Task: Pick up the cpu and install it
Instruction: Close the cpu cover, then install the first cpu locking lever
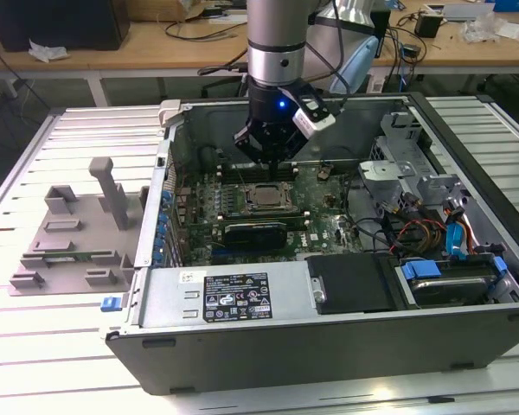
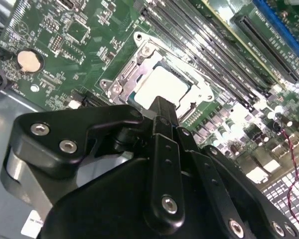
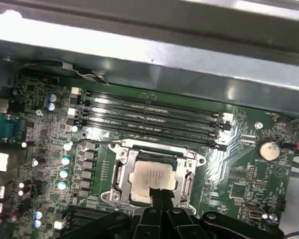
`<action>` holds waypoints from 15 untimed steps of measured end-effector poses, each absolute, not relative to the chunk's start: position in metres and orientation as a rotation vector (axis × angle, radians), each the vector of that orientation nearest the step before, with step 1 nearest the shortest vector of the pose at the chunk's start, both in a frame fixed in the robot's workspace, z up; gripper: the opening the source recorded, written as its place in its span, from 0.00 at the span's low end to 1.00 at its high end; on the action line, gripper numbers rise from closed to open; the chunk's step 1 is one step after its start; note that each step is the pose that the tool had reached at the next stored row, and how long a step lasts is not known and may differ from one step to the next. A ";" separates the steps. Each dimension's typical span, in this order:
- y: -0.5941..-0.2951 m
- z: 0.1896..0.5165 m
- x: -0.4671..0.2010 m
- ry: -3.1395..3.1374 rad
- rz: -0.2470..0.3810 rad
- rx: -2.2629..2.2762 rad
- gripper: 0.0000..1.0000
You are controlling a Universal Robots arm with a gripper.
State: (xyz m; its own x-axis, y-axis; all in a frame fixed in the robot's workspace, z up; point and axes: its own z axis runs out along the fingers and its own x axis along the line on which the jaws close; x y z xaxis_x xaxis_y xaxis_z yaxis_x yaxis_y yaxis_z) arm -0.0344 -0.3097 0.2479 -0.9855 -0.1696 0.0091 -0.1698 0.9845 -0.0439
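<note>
My tool (image 2: pixel 162 105), pressed together, hangs just over the cpu (image 2: pixel 162 87) lying in the socket (image 2: pixel 122 74); I reckon a sideways nudge could skew it, bending pins.

No legible txt, black label (image 1: pixel 236 296) on PSU housing (image 1: pixel 287 294) print too small, white sticker (image 1: pixel 193 277) at its 10 o'clock same, cpu (image 3: pixel 150 178) marks illegible

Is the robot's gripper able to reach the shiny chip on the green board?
Probably yes: the gripper hangs just over the cpu, the case lies open, and nothing sits between them.
</note>
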 end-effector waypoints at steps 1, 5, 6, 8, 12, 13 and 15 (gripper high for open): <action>-0.310 0.248 -0.034 -3.124 0.070 0.267 0.11; -0.310 0.249 -0.034 -3.124 0.070 0.267 0.11; -0.310 0.249 -0.034 -3.124 0.070 0.267 0.11; -0.310 0.249 -0.034 -3.124 0.070 0.267 0.11; -0.310 0.249 -0.034 -3.124 0.070 0.267 0.11; -0.310 0.249 -0.034 -3.124 0.070 0.267 0.11; -0.310 0.249 -0.036 -3.124 0.070 0.267 0.11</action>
